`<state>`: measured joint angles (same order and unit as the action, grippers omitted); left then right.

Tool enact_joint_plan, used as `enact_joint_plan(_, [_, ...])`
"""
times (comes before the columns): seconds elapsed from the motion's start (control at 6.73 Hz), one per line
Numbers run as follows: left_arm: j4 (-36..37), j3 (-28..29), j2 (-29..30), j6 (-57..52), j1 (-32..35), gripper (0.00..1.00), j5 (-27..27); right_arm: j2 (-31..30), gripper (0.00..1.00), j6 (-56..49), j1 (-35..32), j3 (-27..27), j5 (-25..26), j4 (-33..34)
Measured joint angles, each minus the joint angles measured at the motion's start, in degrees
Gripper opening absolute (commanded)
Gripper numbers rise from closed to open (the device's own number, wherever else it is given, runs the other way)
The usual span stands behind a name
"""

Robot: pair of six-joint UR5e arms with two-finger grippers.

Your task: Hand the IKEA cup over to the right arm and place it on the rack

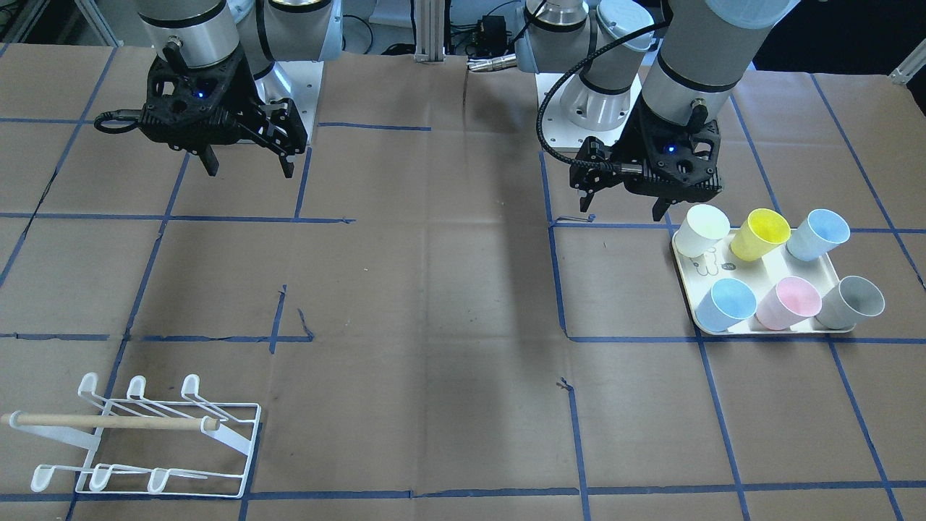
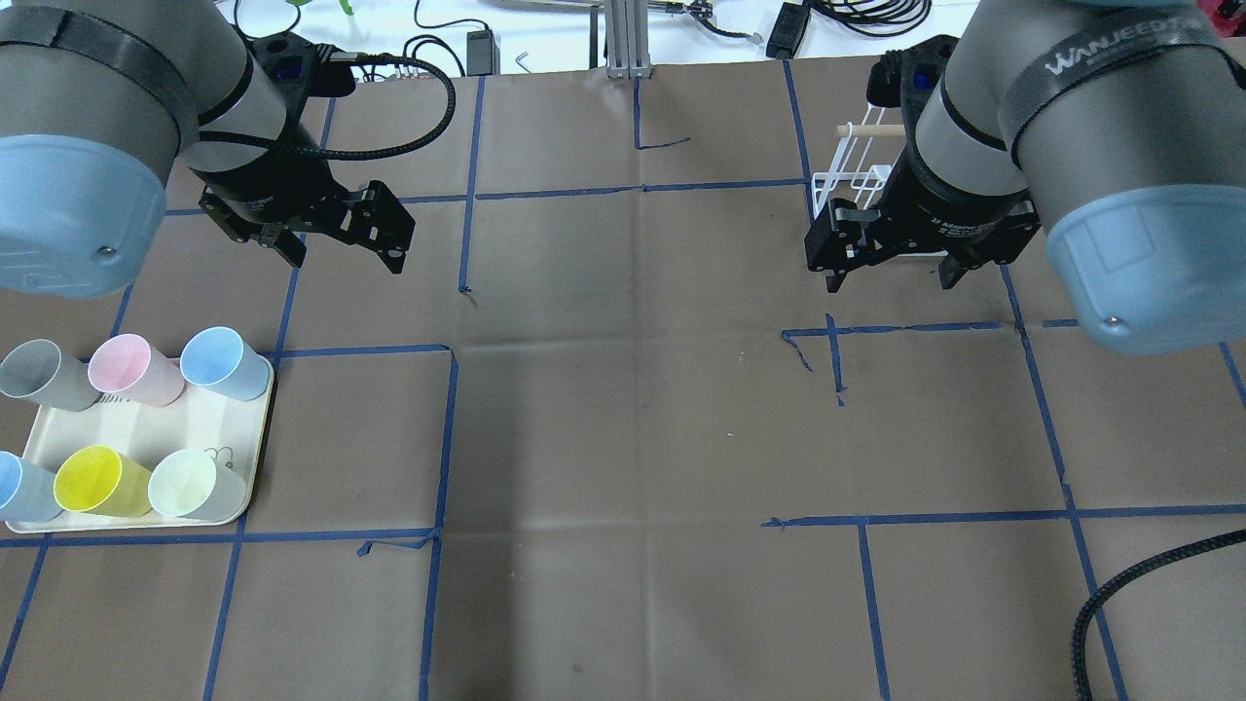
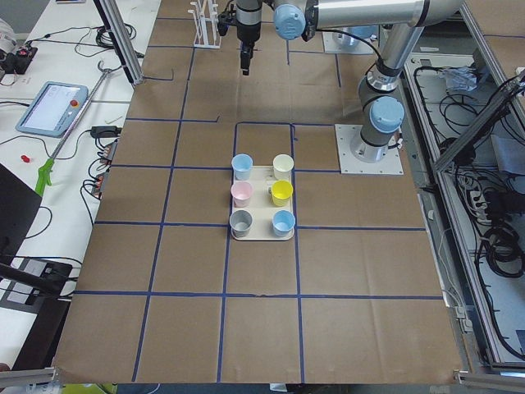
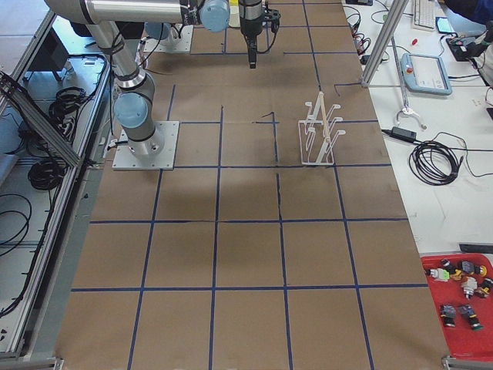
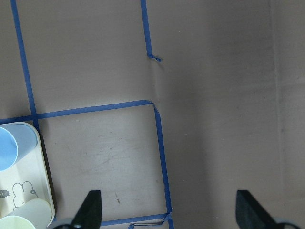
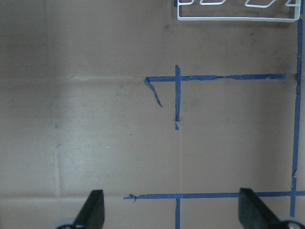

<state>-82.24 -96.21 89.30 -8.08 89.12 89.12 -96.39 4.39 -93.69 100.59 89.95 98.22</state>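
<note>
The left claw (image 1: pixel 622 208) and right claw (image 1: pixel 250 171) are open and empty. Cups (image 1: pixel 759 233) stand mouths up beside the left claw, on the white tray.

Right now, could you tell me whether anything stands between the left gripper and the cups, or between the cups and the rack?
Nothing visible does. The left gripper hangs open above the table beside the tray, with only air down to the cups. From there to the rack lies bare taped paper; the open right gripper hovers above it.
</note>
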Motion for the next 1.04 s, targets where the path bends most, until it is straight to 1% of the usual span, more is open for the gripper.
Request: enact_joint_plan(1.04, [0.58, -1.26, -1.32, 0.1, 0.0, 1.0, 0.07, -0.02, 1.0, -0.03, 0.0, 0.04, 0.05, -0.01])
